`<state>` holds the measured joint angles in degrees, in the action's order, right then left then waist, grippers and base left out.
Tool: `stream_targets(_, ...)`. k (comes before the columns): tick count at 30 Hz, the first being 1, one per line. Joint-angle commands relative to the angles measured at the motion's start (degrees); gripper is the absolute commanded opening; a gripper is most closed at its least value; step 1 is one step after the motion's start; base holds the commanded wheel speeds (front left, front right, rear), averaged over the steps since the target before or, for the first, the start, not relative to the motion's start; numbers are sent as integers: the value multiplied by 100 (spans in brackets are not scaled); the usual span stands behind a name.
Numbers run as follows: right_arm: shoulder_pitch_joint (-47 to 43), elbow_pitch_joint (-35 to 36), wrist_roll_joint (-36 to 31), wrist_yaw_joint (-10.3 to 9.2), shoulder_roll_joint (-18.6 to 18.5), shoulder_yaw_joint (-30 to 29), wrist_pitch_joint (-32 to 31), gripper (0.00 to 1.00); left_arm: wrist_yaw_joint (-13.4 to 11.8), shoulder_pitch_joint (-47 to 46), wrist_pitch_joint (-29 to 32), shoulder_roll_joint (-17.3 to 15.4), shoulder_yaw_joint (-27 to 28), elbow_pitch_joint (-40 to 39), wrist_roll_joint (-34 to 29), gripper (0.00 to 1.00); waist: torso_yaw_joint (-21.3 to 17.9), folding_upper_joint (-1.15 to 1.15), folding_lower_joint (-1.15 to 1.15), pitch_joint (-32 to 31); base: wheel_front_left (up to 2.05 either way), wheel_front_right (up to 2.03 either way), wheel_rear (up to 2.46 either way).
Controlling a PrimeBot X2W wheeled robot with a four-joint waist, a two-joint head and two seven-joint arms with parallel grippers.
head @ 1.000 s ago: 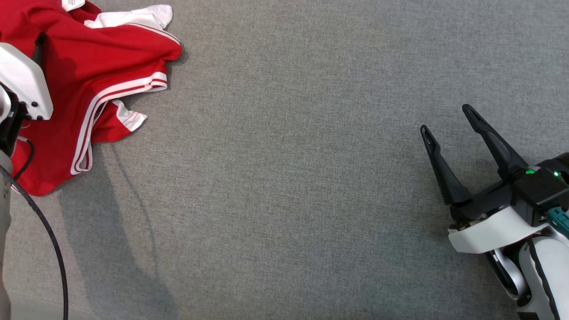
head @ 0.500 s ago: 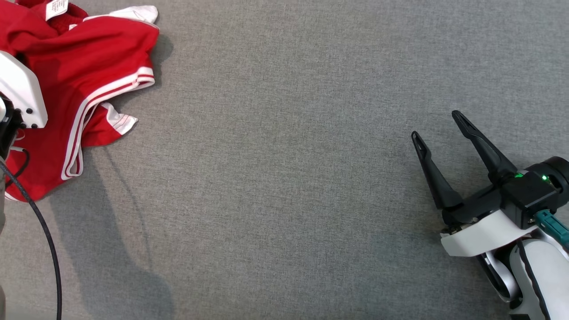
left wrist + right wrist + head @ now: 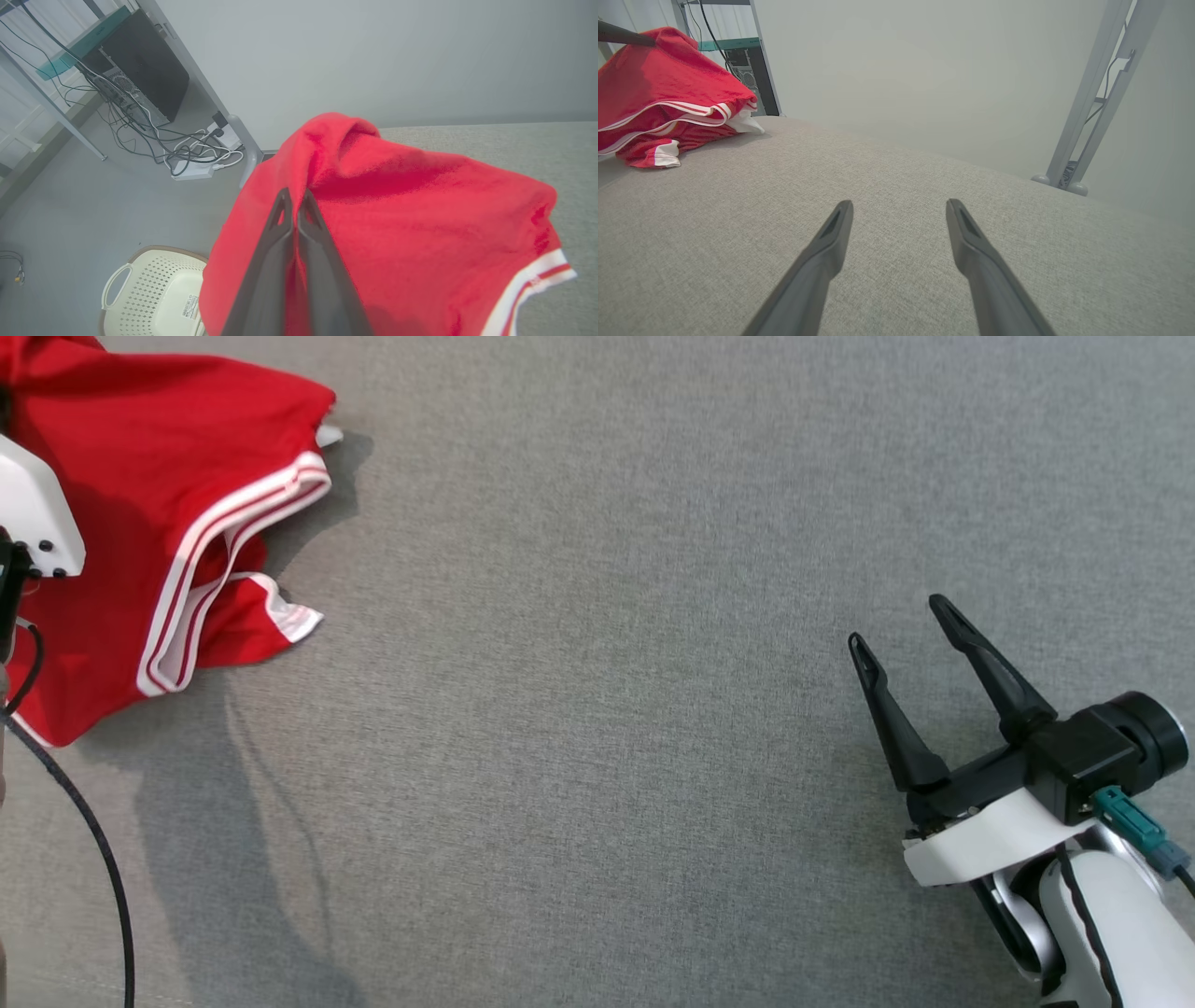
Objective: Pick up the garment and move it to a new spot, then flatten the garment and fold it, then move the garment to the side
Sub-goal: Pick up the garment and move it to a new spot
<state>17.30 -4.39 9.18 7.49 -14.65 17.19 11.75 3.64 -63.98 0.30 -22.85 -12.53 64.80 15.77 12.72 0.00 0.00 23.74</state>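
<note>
Step 1 started: left gripper [image 3: 294, 195] fingers clamped on garment [image 3: 397, 224], bunched partly off table [image 3: 597, 709]; right gripper [image 3: 898, 623] well apart from garment, fingers spread; relocation, flattening, folding, side-move remain.

A grey woven fabric surface [image 3: 597, 728] spread across the head view, evenly lit, with a soft shadow [image 3: 215, 859] at its lower left. In the left wrist view a plain pale wall [image 3: 397, 56] took up the upper right, and a smooth grey floor [image 3: 60, 219] lay at the left. At the upper left a dark computer tower [image 3: 140, 70] stood under a teal shelf [image 3: 79, 46], with tangled cables [image 3: 154, 140] running to a white power strip [image 3: 194, 171]. A cream perforated basket [image 3: 140, 275] sat at the lower left. In the right wrist view a grey metal frame post [image 3: 1087, 98] rose at the upper right on round feet [image 3: 1076, 188].
</note>
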Motion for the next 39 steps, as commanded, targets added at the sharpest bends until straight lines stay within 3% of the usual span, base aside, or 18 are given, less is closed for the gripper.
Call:
stream_targets(1,-19,-25,41,1,3,-9,58,100,-40,-16,-68,-32,25,-34,49,0,35,0,0,-176,0,0,0)
stream_targets(13,-150,-541,92,1,334,-39,259,100,68,65,-1077,83,70,-543,222,0,116,0,0,-1016,0,0,0)
stream_targets(20,-255,-763,79,1,528,-116,331,100,105,207,-1445,233,96,-1409,338,0,0,0,0,-1472,0,0,0)
stream_targets(34,-344,-631,-78,1,651,-664,358,100,-84,1329,-1374,882,-14,-3857,643,0,-711,0,0,-1855,0,0,0)
stream_targets(39,-320,-504,-131,1,624,-939,350,100,-240,1818,-1230,1228,-198,-4786,757,0,-1171,0,0,-1793,0,0,0)
